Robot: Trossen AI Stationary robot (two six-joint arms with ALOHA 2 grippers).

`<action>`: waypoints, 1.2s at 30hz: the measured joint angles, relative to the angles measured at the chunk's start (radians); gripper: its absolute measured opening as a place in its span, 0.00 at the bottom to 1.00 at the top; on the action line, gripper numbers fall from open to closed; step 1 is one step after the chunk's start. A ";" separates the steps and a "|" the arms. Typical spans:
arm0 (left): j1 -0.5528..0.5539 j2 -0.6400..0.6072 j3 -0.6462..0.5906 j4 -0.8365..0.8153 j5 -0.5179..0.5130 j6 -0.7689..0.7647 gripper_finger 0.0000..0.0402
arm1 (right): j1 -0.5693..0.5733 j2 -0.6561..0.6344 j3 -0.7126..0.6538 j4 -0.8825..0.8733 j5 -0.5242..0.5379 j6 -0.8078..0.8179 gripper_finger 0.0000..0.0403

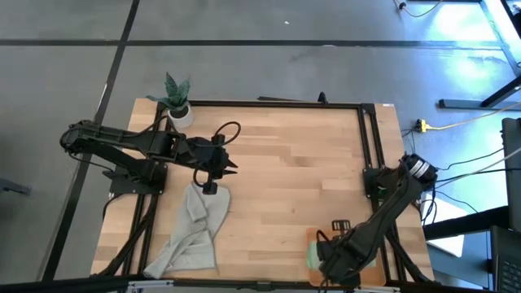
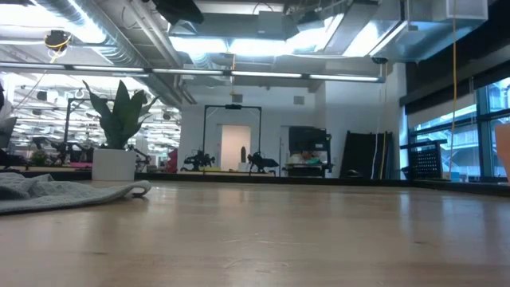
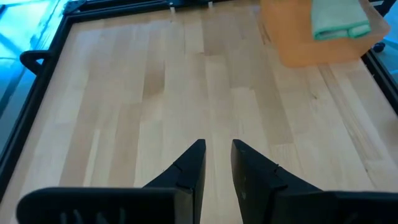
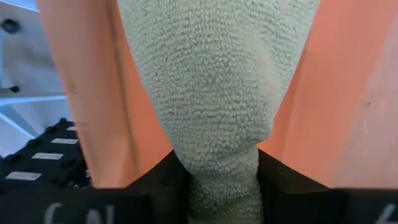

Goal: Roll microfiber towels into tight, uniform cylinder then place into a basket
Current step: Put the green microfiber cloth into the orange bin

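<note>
Over the basket (image 1: 313, 238), right claw (image 4: 219, 163) pinches green towel (image 4: 217, 81).

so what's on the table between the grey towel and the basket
Nothing: in the high view, only bare wood lies between the grey towel and the basket.

My left gripper (image 1: 218, 172) hangs mid-air with the arm stretched out, fingers a little apart and gripping nothing. My right gripper (image 4: 217, 168) is low by my near corner, pinched on cloth.
</note>
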 joint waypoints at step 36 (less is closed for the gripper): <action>0.000 0.000 0.000 -0.003 0.000 -0.001 0.17 | 0.007 0.035 -0.209 0.043 0.065 0.001 0.26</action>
